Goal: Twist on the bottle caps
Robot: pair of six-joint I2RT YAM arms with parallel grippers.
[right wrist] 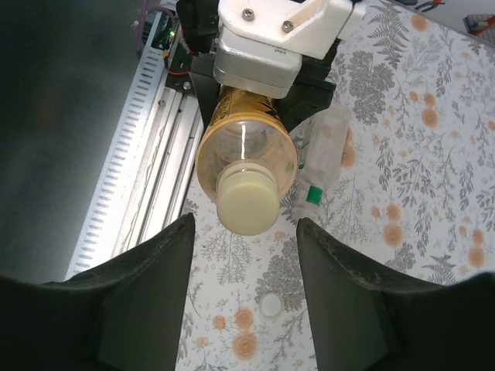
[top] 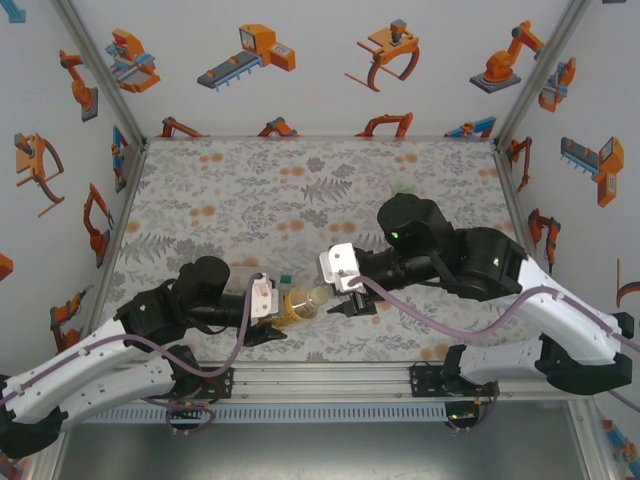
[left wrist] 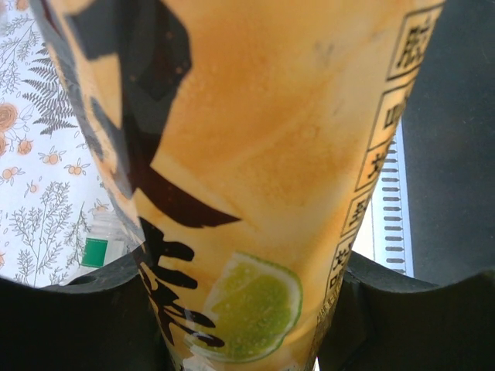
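Your left pincer [top: 278,318] clamped on the amber bottle [right wrist: 246,151], held over the bench's [top: 300,190] near edge, pale cap [right wrist: 246,205] on its neck, your right pincer [right wrist: 244,247] wide, fingers flanking that cap without touching, white cap [right wrist: 270,305] on the bench below.

bottle [right wrist: 246,151] in left claw [top: 283,312], cap [right wrist: 246,202] on it, between the jaws of right claw [right wrist: 243,232] — second bottle [right wrist: 329,151] beside, loose cap [right wrist: 270,304] on counter [right wrist: 402,193].

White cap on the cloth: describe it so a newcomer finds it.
On the fern-print table, near the front rail, an amber bottle is held in the air. On the cloth below its capped end lies the white cap: a small disc, loose, unlike the pale yellowish cap on that bottle and the green patch on the clear bottle lying nearby.
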